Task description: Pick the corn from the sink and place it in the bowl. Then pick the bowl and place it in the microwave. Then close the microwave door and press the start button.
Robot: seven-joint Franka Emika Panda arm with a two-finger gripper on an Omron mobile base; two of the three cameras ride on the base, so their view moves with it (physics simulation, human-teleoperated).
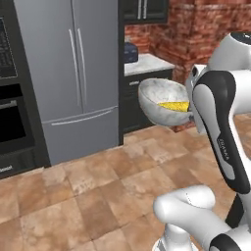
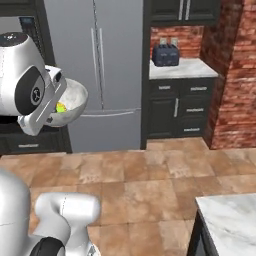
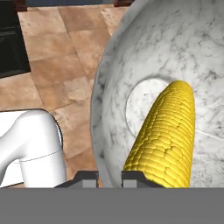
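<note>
Gripper (image 3: 109, 177) pinched on the near rim of the bowl (image 1: 162, 98) — carried high over the floor, well apart from counters. Corn (image 3: 164, 135) inside, across the bottom — kept roughly level, likely to stop a spill.

Bowl (image 3: 153, 57): marbled grey-white, smooth, glossy, stone-like. Corn (image 3: 164, 135) inside it, at the fingertips: matt yellow, bumpy kernels. Floor (image 1: 73, 196) below: matt brown tile. Fridge (image 2: 105, 60): brushed grey metal. Wall (image 2: 235, 75): rough red brick.

A grey refrigerator (image 2: 102, 70) stands on terracotta floor tiles (image 1: 73, 196), beside dark cabinets (image 2: 177, 112) and a brick wall (image 2: 232, 75).
</note>
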